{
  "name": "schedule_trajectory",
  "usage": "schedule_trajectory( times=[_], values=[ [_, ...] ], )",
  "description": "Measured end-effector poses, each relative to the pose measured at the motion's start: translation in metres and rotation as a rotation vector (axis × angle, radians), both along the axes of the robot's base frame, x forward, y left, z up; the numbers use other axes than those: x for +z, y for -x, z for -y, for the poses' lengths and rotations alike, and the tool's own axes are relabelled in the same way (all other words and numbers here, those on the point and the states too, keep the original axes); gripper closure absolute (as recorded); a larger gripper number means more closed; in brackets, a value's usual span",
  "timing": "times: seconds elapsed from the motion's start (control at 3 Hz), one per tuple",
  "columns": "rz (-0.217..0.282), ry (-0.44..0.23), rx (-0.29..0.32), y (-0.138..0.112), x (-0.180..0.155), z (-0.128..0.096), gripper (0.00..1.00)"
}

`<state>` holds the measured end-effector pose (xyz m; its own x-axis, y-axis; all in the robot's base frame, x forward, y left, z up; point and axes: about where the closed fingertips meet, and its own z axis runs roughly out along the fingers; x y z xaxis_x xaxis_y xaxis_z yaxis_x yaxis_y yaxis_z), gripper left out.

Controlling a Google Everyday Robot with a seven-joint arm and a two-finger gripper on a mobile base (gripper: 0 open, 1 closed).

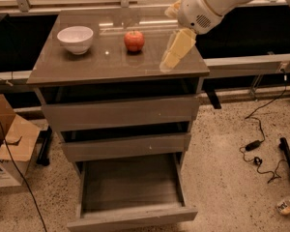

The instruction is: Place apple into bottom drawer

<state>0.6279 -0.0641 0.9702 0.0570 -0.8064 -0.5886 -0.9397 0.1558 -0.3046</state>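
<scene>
The red-orange apple [134, 41] sits on the cabinet top [111, 64], right of the middle. The bottom drawer [130, 187] is pulled out and its wide box is empty. My gripper [176, 52] hangs from the white arm coming in from the upper right. It is over the right part of the cabinet top, to the right of the apple and apart from it. It holds nothing that I can see.
A white bowl [75, 38] stands on the cabinet top to the left of the apple. The two upper drawers [121, 112] are slightly open. A cardboard box [9, 144] sits on the floor at the left. Cables [261, 149] lie on the floor at the right.
</scene>
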Motion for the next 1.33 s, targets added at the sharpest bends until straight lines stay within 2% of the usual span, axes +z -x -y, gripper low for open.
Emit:
schedule_trajectory(
  times=[0.33,0.67,1.33],
  values=[
    [-0.027,-0.020,-0.044,-0.016,-0.022,-0.006,0.00],
    [-0.007,-0.076,-0.092,-0.068,-0.059,-0.023,0.00],
    [0.024,-0.165,-0.144,-0.149,-0.093,-0.036,0.00]
  ],
)
